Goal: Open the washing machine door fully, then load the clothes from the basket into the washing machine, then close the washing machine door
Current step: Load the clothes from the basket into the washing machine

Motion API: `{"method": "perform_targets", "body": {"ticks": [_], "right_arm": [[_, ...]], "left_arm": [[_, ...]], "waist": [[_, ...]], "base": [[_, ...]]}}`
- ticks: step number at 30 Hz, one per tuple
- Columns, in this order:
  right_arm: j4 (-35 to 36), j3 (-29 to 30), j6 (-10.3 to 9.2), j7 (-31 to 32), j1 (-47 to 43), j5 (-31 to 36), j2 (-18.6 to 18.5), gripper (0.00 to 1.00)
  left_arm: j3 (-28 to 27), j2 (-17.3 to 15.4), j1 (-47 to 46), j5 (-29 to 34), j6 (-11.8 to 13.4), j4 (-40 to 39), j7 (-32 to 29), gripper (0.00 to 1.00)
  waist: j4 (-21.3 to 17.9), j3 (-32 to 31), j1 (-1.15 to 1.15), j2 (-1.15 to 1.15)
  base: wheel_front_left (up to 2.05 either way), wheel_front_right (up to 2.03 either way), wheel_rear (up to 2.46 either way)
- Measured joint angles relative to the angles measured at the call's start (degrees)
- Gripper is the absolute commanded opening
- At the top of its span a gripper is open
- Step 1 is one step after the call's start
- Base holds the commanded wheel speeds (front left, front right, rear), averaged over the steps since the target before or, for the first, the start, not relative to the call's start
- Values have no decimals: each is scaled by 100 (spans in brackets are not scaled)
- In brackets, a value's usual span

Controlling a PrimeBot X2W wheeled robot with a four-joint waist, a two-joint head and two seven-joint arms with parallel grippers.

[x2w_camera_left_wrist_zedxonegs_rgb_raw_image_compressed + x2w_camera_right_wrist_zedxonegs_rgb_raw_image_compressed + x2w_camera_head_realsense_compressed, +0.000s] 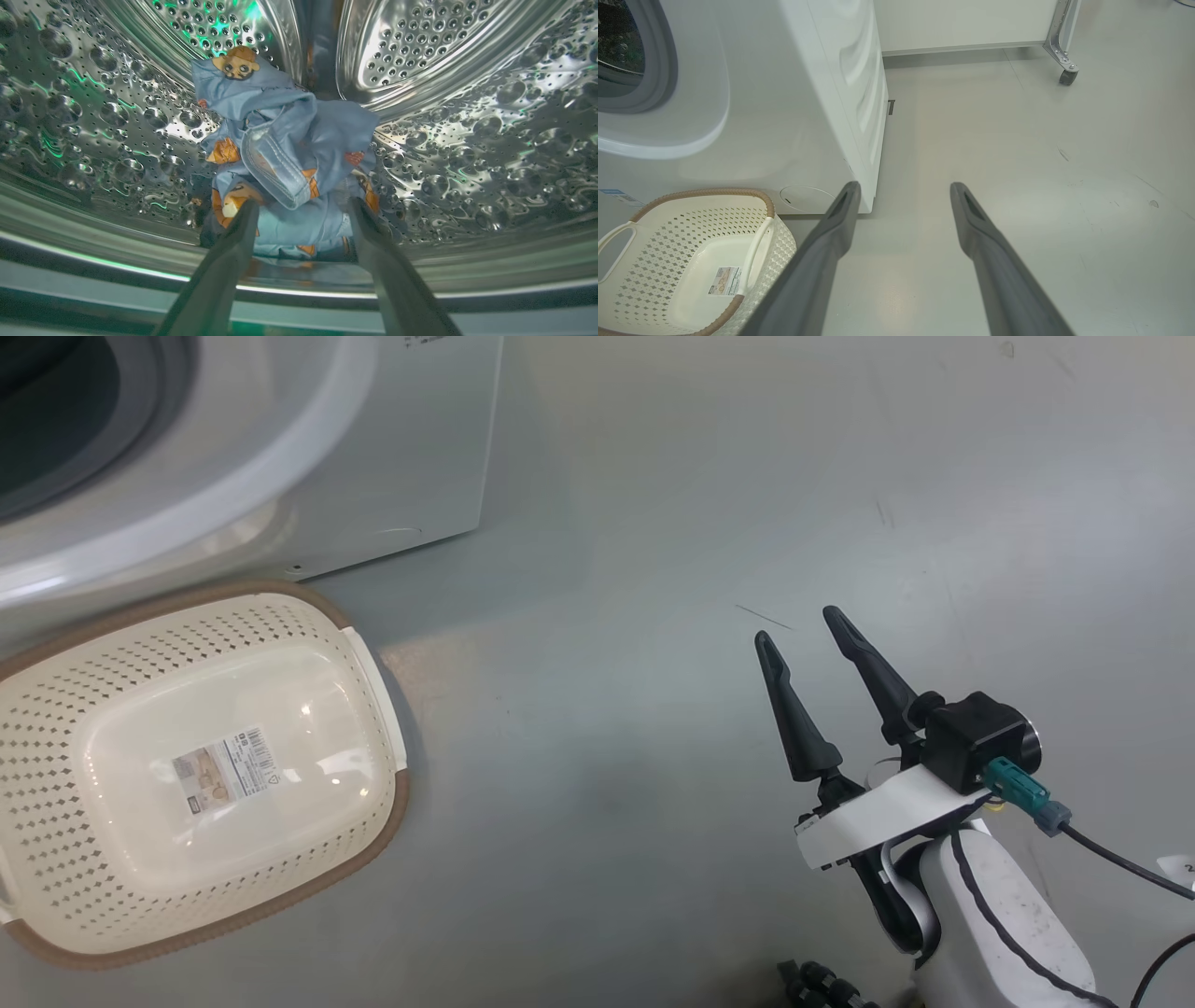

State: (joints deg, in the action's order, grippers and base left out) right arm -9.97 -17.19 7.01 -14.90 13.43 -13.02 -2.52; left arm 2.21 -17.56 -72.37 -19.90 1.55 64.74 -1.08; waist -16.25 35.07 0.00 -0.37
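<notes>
My left gripper [303, 205] is inside the drum [467, 116], jaws spread, tips at the near edge of the clothes [280, 140] heaped there. My right gripper [797, 626] hangs over the floor [653, 523], jaws spread. The basket [373, 840] sits just beside the washing machine [420, 448].

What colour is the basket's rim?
Brown rim on a cream basket; head view shows it best.
</notes>
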Motion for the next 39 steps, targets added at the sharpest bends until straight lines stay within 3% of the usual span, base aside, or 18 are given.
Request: {"method": "perform_targets", "body": {"ticks": [7,30,39], "right_arm": [[-65,-7,0,0,0,-2,-1,100],[-300,99,0,0,-230,-118,-8,100],[-298,389,0,0,-373,-115,-9,100]], "left_arm": [[-76,200,428,-91,-9,180,298,100],[-165,818,1637,-439,-567,438,1312,100],[-63,1292,2359,-443,-748,414,1483,100]], "waist": [[118,-276,0,0],[416,-1397,0,0],[526,-1853,0,0]], "base": [[0,0,0],[0,0,0],[0,0,0]]}}
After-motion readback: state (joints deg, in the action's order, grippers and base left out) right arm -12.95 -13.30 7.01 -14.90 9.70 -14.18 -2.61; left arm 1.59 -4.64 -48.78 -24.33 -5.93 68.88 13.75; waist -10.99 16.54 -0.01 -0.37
